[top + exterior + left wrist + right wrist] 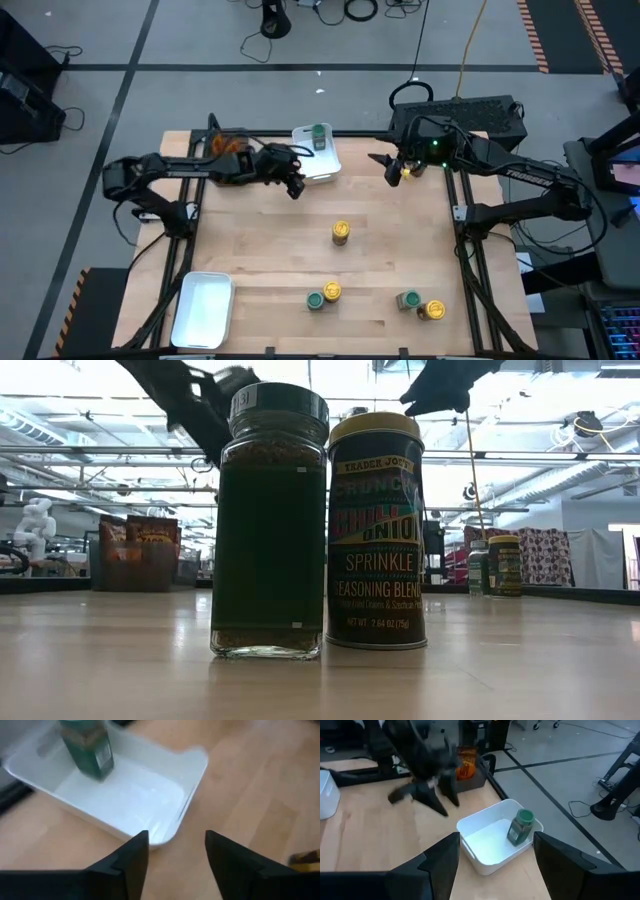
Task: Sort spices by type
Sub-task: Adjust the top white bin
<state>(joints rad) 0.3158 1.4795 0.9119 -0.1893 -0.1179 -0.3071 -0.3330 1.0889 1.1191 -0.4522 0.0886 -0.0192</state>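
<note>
Pale wooden boards make up the table (300, 260), which stands on grey floor crossed by dark lines and strewn with cables. From above, a white rectangular tray (316, 160) with rounded corners sits at the far edge, holding one upright green-lidded jar (319, 136); a second white tray (202, 310) lies at the near left corner. Loose on the wood are a yellow-lidded jar (341, 233) mid-table, a green and yellow pair (323, 296) nearer the front, and another pair (420, 305) to their right. The left gripper (294, 185) hangs just beside the far tray's near left corner, fingers parted with nothing between them; its wrist view shows the tray's smooth glossy wall (165, 830) and the jar (87, 745) in a corner. The right gripper (392, 168) hovers to the right of that tray, fingers partly open and empty. Only the level view gives detail: a square-shouldered glass jar (270, 520) with dark contents, touching or nearly touching a round printed tin (376, 530) with a yellow cap, before a bright ceilinged hall. An orange-brown bag (466, 762) in a dark bin shows in the right wrist view.
</note>
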